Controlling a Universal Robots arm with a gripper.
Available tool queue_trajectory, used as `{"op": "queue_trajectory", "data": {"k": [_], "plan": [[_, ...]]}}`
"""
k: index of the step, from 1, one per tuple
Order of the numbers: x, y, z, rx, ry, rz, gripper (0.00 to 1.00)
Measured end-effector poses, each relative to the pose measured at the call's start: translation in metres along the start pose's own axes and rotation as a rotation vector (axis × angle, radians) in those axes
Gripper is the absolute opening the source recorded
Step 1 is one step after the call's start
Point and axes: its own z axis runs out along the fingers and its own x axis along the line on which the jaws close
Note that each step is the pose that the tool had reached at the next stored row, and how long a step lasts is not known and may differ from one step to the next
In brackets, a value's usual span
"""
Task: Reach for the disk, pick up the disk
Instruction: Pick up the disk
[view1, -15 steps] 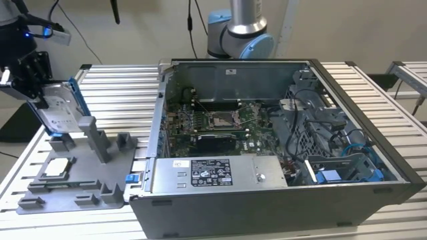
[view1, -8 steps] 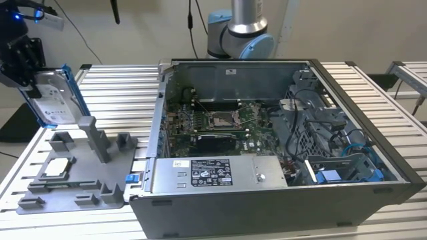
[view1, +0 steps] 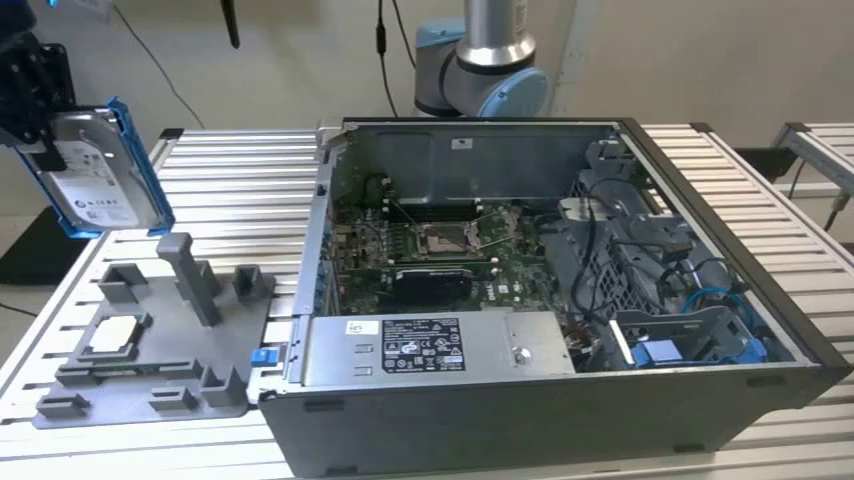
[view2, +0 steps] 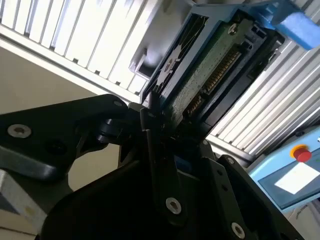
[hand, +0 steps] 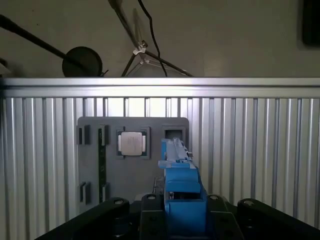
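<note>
The disk (view1: 100, 175), a silver hard drive with a white label and a bright blue frame, hangs in the air at the exterior view's far left, above the grey fixture plate (view1: 147, 350). My black gripper (view1: 34, 135) is shut on its upper end. In the second wrist view the disk's green circuit-board underside (view2: 210, 65) runs away from the gripper (view2: 160, 117), whose fingers clamp its near edge. In the first wrist view the disk's blue frame edge (hand: 181, 182) rises from the gripper (hand: 182, 212), high over the plate (hand: 132, 175).
An open computer case (view1: 561, 300) takes up the middle of the slatted metal table (view1: 240, 180), with a long grey metal box (view1: 427, 345) along its front. A small silver square chip (view1: 118, 333) lies on the fixture plate, also in the first wrist view (hand: 131, 143). Upright posts (view1: 187, 275) stand on the plate.
</note>
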Motion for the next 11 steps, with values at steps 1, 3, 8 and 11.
{"op": "queue_trajectory", "data": {"k": [1, 3, 8, 11], "plan": [[0.0001, 0.0001, -0.0039, 0.0000, 0.0008, 0.000, 0.00], [0.0000, 0.0002, -0.0113, 0.0000, 0.0025, 0.000, 0.00], [0.0003, 0.0005, -0.0300, -0.0001, 0.0069, 0.000, 0.00], [0.0005, 0.0007, -0.0423, -0.0004, 0.0092, 0.000, 0.00]]}}
